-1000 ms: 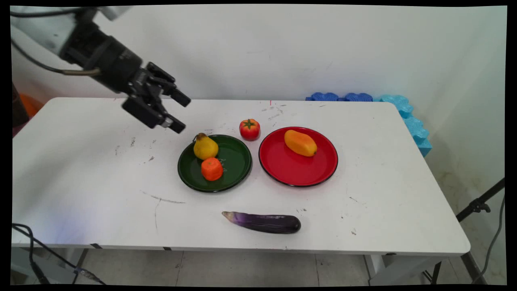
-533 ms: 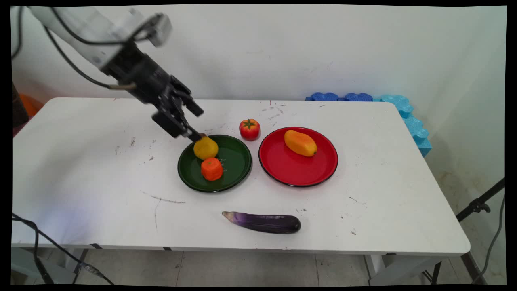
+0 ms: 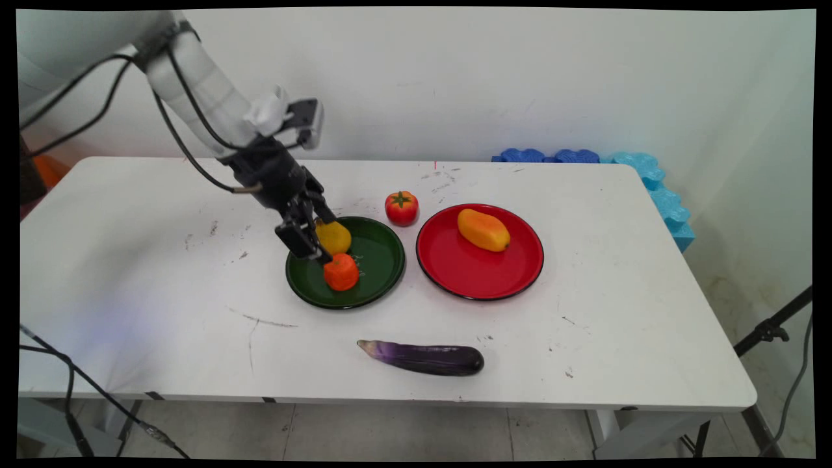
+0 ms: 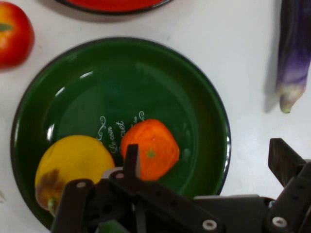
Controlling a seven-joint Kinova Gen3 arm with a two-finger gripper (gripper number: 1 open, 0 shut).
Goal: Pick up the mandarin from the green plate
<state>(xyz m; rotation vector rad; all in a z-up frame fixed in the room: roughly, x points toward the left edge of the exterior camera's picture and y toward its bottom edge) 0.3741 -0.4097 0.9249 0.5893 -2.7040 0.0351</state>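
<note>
Orange fruit [image 4: 150, 149] beside yellow pear [image 4: 73, 165] on green plate [image 4: 204, 87]: my jaws [image 4: 204, 162] spread wide, hovering above, holding nothing.

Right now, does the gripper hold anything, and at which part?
Nothing is held. The gripper is open above the green plate, near the orange fruit.

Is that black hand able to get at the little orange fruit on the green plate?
Probably yes: the hand hangs open right above the orange fruit, nothing covers it, and the pear lies beside it.
</note>
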